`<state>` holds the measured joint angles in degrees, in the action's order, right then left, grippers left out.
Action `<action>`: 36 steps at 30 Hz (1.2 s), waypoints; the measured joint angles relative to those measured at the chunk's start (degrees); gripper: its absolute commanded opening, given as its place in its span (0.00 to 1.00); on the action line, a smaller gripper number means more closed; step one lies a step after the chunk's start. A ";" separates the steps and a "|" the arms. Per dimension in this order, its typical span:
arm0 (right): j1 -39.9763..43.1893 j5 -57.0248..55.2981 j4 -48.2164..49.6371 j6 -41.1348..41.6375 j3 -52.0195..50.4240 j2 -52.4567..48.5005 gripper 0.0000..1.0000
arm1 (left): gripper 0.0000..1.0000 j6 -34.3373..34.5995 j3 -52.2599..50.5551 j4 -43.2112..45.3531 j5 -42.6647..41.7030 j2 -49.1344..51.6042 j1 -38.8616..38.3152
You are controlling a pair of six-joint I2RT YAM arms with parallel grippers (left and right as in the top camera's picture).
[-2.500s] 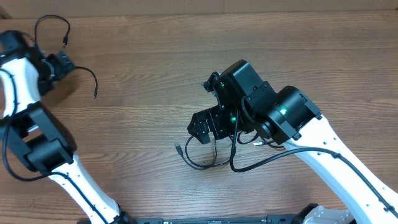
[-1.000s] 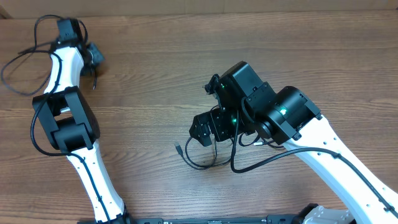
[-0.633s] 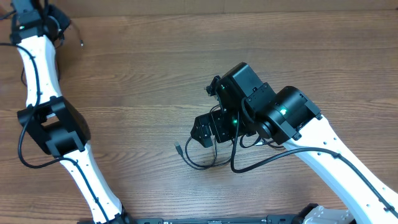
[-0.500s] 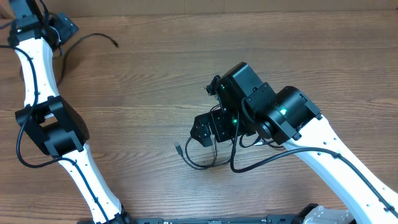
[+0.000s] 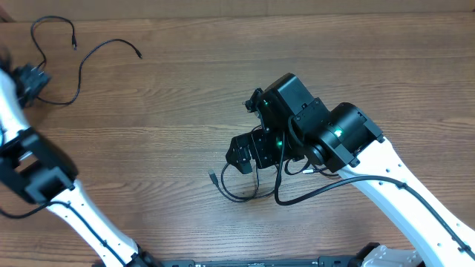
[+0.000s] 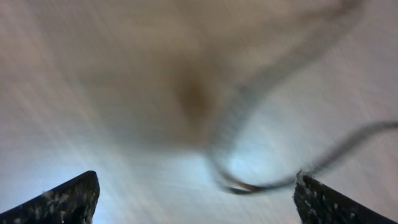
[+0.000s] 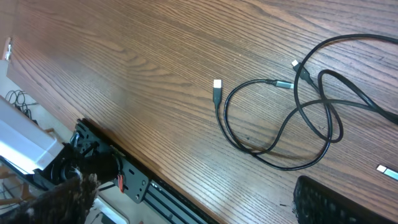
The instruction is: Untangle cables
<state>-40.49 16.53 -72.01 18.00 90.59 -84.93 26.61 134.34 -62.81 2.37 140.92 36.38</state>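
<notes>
One loose cable [image 5: 80, 74] lies at ten o'clock on the bench [image 5: 185, 89]. The tangled cables [image 5: 236, 197] sit near centre, toward six. My left fingers [image 6: 68, 198] are spread and released, the view blurred. My right fingers [image 7: 329, 199] hover released over the tangle.

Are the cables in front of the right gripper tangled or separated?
Tangled. In the right wrist view the cables run in overlapping loops and cross one another at several spots near the middle.

Black cables [image 7: 261, 81] with a silver-white plug [image 7: 217, 85] are shown on a brown, straight-grained wooden table [image 7: 143, 56]; white arms [image 5: 415, 200] carry black joints.
</notes>
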 measured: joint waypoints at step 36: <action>0.00 -0.02 1.31 2.58 0.00 0.00 1.00 | 0.04 -1.62 -12.92 17.90 -14.60 1.62 -1.79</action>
<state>-40.49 16.51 -70.70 20.58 90.59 -84.93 24.99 121.43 -44.91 -12.23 142.54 34.59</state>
